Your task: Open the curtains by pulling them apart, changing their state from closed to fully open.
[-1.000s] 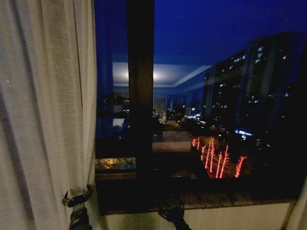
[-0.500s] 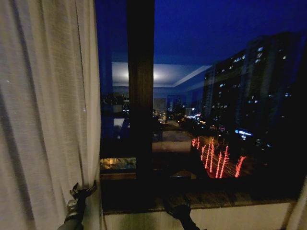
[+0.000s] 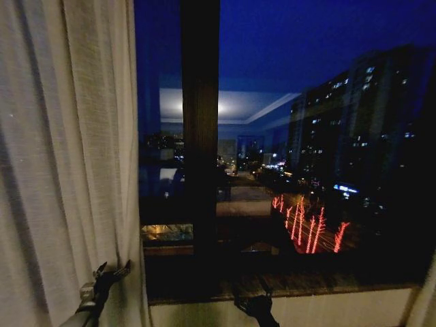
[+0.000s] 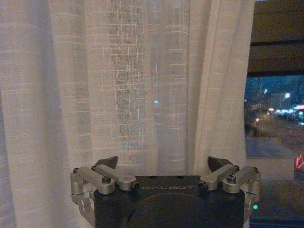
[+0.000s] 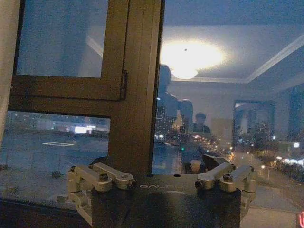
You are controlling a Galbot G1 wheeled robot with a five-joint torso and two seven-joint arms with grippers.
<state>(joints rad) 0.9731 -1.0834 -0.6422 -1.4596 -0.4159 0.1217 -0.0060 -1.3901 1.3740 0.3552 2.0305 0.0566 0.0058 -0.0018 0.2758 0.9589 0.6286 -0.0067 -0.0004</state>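
Our left gripper (image 3: 112,271) sits low by the inner edge of the curtains (image 3: 68,157), which are bunched at the left of the window (image 3: 306,136); its fingers are spread wide with nothing between them. Our right gripper (image 3: 255,300) is down by the sill (image 3: 340,283), apparently open and empty too, though it's dark there.

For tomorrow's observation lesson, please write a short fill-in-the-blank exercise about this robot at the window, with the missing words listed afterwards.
1. The left gripper faces the sheer white ____, with its fingers spread.
2. The curtain hangs on the ____ side of the head view.
3. Through the window glass the sky outside is dark ____.
4. The right gripper points at the brown window ____.

Missing words: curtain; left; blue; frame
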